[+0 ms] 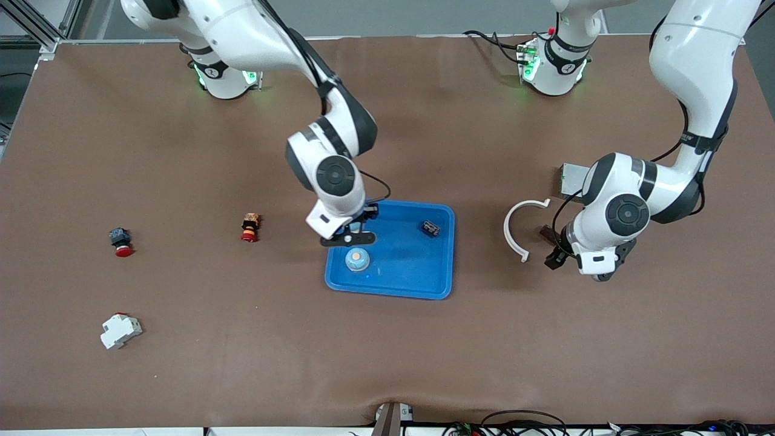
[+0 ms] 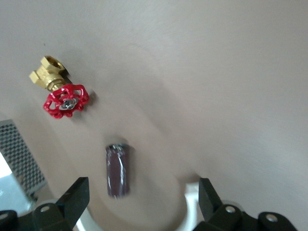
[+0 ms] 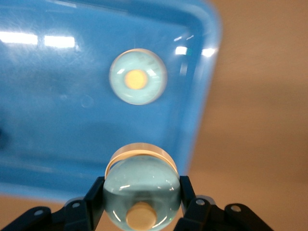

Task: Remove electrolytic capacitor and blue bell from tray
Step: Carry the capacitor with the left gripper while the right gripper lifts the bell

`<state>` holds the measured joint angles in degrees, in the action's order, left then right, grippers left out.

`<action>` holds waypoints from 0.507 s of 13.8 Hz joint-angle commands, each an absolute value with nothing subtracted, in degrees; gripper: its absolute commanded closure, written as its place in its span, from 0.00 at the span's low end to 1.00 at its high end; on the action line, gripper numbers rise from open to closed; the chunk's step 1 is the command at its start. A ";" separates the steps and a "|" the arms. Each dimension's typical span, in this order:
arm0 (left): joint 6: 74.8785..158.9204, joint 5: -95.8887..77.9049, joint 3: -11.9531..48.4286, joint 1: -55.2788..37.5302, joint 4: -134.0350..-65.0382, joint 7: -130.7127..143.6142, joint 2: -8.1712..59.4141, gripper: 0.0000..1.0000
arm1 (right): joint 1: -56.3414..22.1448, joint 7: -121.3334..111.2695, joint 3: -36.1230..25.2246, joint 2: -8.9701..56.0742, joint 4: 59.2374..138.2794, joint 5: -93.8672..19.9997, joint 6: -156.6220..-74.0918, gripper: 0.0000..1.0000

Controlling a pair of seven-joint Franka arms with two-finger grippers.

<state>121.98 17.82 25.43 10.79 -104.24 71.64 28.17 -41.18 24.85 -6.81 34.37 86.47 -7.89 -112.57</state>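
My right gripper (image 1: 351, 236) hangs over the blue tray (image 1: 424, 284) at its edge toward the right arm's end. It is shut on a pale teal bell (image 3: 140, 185) with a yellow button. A second bell of the same look (image 1: 357, 259) (image 3: 138, 77) sits in the tray. The capacitor (image 2: 117, 171), a dark maroon cylinder, lies on the brown table (image 1: 387, 363) toward the left arm's end (image 1: 548, 232). It is just outside the open side of a white curved piece (image 1: 519, 233). My left gripper (image 2: 142, 192) hovers over it (image 1: 553, 255), open, with both black fingers clear of it.
A small dark component (image 1: 430, 228) lies in the tray. A brass valve with a red handwheel (image 2: 60, 94) and a grey perforated box (image 1: 572, 180) sit near the left gripper. Two red push buttons (image 1: 121, 241) (image 1: 249, 227) and a white breaker (image 1: 120, 331) lie toward the right arm's end.
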 commanded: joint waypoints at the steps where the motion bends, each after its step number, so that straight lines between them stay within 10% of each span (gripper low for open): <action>1: 114.98 16.97 29.52 10.46 -96.88 72.68 27.95 0.00 | -35.87 16.02 -6.06 26.12 88.86 -7.56 -104.88 0.87; 7: 114.87 15.03 31.38 0.99 -88.43 86.11 32.68 0.00 | -28.40 0.56 -6.15 16.19 93.41 -1.15 -97.03 0.88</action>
<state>116.05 15.43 31.56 5.09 -92.63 82.28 29.25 -30.88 5.46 -7.12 20.41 88.94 -3.30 -96.94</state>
